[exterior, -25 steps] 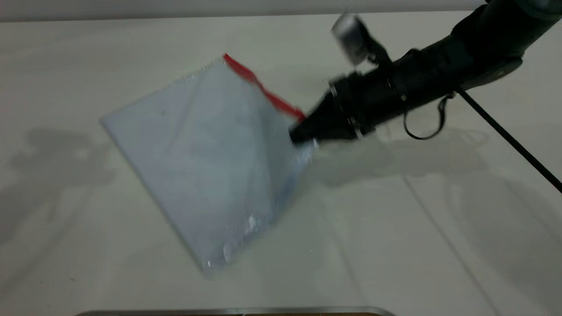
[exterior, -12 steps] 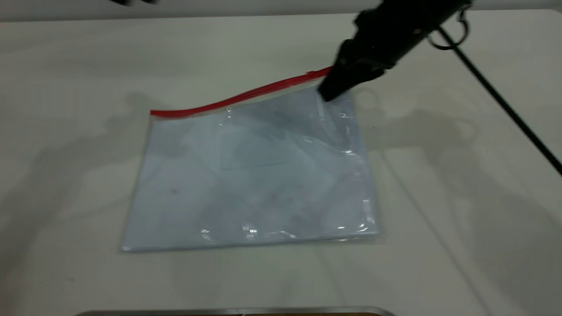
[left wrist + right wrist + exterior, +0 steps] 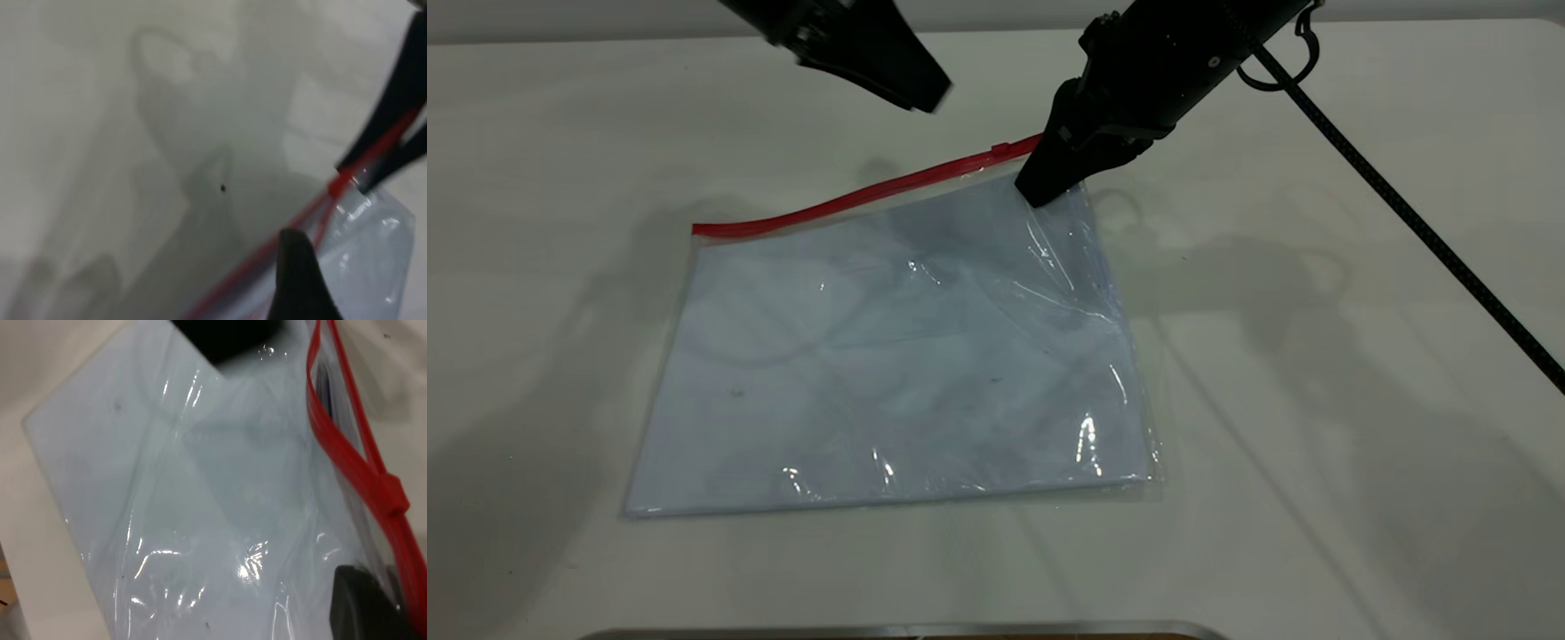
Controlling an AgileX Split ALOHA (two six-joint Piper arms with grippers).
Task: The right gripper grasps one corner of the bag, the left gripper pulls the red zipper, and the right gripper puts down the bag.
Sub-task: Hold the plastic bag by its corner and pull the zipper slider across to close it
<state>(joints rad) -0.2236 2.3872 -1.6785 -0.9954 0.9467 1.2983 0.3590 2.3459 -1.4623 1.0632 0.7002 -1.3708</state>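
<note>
The bag (image 3: 889, 356) lies mostly flat on the white table, a pale sheet inside it. The red zipper (image 3: 845, 196) runs along its far edge, with the small slider tab (image 3: 1000, 148) near the right end. My right gripper (image 3: 1039, 188) is shut on the far right corner and holds it a little above the table. The left wrist view shows it pinching the red strip (image 3: 347, 179). In the right wrist view one finger (image 3: 363, 607) presses the plastic beside the zipper (image 3: 333, 433) and slider (image 3: 392, 495). My left gripper (image 3: 927, 93) hovers above and behind the zipper, left of the slider.
The right arm's black braided cable (image 3: 1405, 209) trails across the table to the right. A metal edge (image 3: 907, 629) runs along the front of the table. Bare white table (image 3: 1316, 444) surrounds the bag.
My left gripper has come into view from the top left and now hovers near the zipper. My right gripper has moved back and up with the corner. The bag has swung flat.
</note>
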